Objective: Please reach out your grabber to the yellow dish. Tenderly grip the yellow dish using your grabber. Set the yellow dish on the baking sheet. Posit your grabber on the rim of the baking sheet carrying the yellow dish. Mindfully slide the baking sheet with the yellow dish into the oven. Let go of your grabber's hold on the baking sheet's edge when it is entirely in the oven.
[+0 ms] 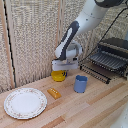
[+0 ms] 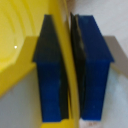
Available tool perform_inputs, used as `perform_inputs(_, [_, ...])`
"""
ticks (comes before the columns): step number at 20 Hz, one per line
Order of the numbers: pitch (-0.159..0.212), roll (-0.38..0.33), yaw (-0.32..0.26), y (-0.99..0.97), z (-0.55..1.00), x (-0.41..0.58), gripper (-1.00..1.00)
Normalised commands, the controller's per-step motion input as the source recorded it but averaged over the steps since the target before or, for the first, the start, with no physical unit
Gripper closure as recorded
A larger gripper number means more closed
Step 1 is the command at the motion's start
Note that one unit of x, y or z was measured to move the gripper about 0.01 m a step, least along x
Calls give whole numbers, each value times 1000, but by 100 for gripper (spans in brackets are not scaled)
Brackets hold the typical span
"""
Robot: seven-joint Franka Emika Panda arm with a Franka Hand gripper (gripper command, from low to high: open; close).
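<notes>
Grabber [image 1: 60, 71] clamped on the yellow dish [image 1: 58, 76]; wrist view shows both blue fingers [image 2: 93, 70] pressed against the dish's thin yellow rim [image 2: 67, 75], one inside, one outside. Dish sits at the back of the wooden table [image 1: 95, 107], low under the wrist; can't tell if it touches the surface. Inside of the dish looks empty in the wrist view. Blue cup [image 1: 80, 83] just beside it toward the exterior view's right, contents not visible. Small orange block [image 1: 54, 93] in front, white plate [image 1: 25, 103] near the exterior view's left, nothing on it. Baking sheet [image 1: 107, 61] sticks out of the oven [image 1: 116, 50] at right, bare.
</notes>
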Motion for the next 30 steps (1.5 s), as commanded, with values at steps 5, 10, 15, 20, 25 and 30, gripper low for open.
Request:
perform_inputs(5, [79,0,-118,-386,909,261,100])
perform_inputs(10, [58,0,-148,-419,883,282,100])
perform_inputs(15, [68,0,-182,-473,827,243,100])
perform_inputs(20, [95,0,-198,-574,830,165,100])
perform_inputs(25, [93,12,-185,-631,791,34,100])
perform_inputs(30, [19,11,-208,-591,529,-5,100])
